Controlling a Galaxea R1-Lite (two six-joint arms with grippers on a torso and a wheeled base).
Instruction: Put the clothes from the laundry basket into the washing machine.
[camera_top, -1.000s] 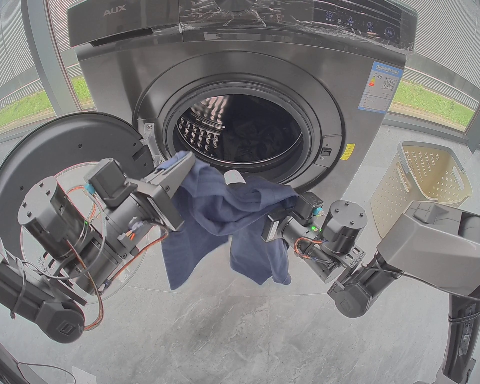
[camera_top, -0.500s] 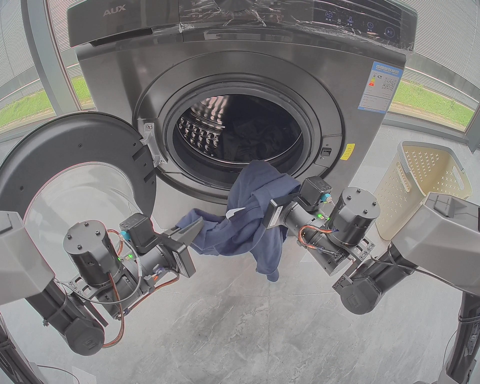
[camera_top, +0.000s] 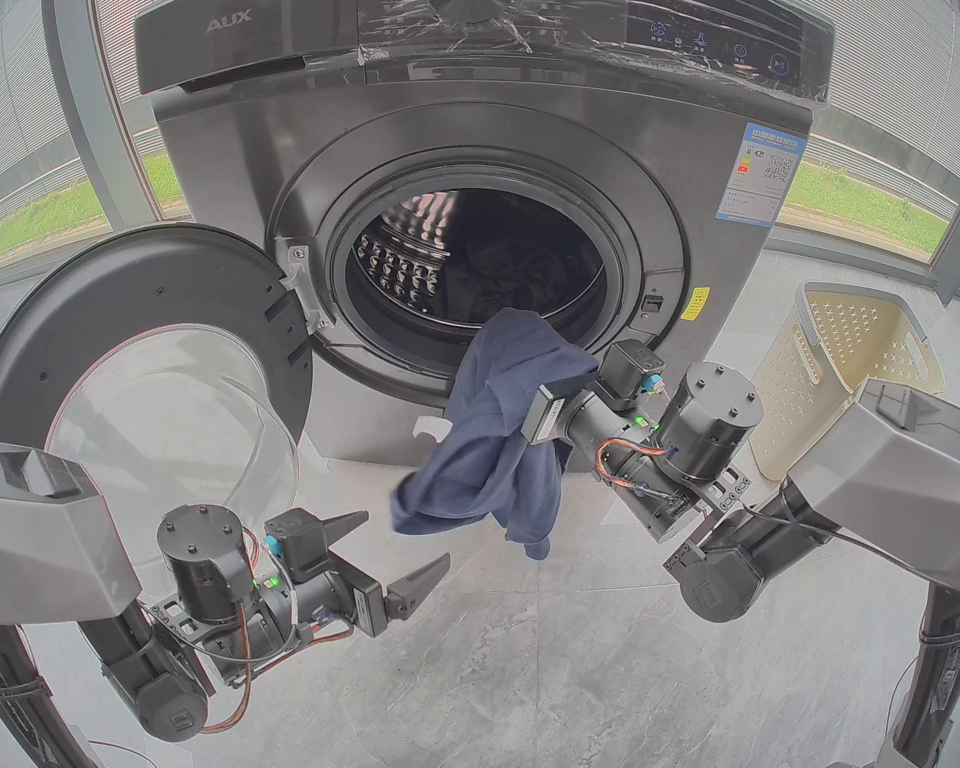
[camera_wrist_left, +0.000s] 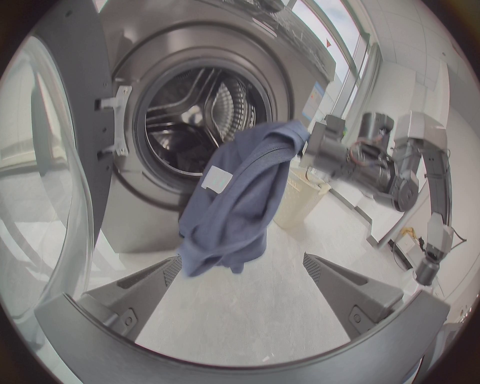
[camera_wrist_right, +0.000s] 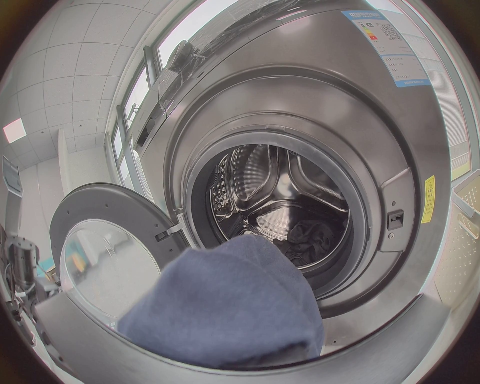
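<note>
right hand (camera_top: 537, 411) grasping blue garment (camera_top: 488, 452) before washing machine (camera_top: 250, 150) drum mouth, left hand (camera_top: 405, 542) unclenched, empty, in mid-air

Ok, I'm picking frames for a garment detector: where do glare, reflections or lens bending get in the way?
Head view: daylight glints off the drum and the film atop the washing machine, whose edges bow. Left wrist view: black corners, streaky reflections on the door glass. Right wrist view: the blue garment, near the lens, covers part of the opening's rim.
</note>
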